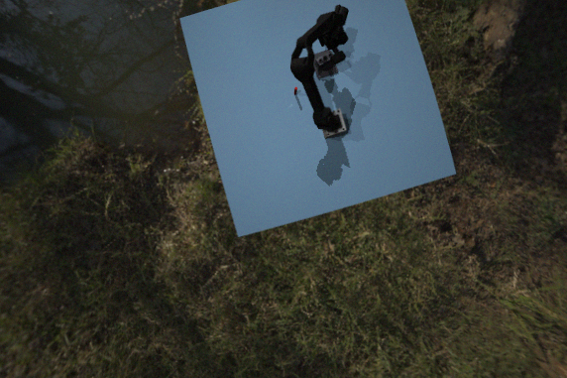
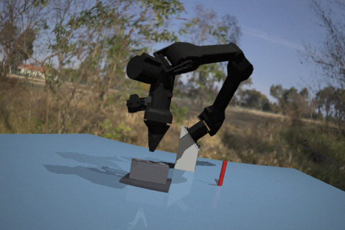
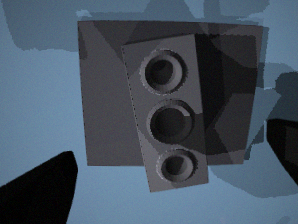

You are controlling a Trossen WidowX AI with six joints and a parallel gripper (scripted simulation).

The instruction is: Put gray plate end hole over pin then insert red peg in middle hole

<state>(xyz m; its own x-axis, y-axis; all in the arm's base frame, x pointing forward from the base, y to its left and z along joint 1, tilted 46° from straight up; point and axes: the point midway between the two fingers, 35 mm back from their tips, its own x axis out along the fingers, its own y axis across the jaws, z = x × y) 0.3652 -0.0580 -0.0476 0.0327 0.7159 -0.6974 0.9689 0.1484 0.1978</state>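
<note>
The gray plate is a thick block with three round holes. It rests on the dark flat base, slightly turned, and looks level. In the wrist view its lower end reaches past the base's edge. The pin cannot be made out clearly, so I cannot tell which end hole surrounds it. The red peg stands upright, slightly tilted in the exterior view, away from the base. My gripper is open and empty, pointing down above the plate, with its fingers wide on either side.
The arm's light wedge-shaped mount stands between the base and the red peg in the exterior view. The arm arches from this mount over to the plate. The blue table top ends at straight edges, with grass beyond.
</note>
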